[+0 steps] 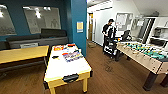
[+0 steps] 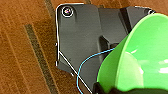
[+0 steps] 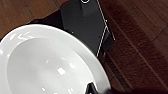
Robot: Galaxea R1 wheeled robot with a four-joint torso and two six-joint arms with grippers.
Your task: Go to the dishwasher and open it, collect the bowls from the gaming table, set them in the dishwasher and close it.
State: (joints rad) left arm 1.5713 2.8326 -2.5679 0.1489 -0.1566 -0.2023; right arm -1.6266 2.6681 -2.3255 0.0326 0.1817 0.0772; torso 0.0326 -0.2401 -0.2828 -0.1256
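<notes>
We carry a green bowl [image 2: 140, 57] lower right in the left wrist view and a white bowl [image 3: 47, 62] lower left in the right; both look pinched at the rim by the fingers, probably. Driving jolts could shake either loose onto the wood floor [image 1: 117, 75].

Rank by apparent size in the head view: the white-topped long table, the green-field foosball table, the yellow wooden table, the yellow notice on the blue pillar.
1. White-topped long table, though it stands nearest the camera.
2. Green-field foosball table and yellow wooden table: the foosball table looks larger, both cut off by the picture's edge.
3. Yellow notice, clearly smallest.
</notes>
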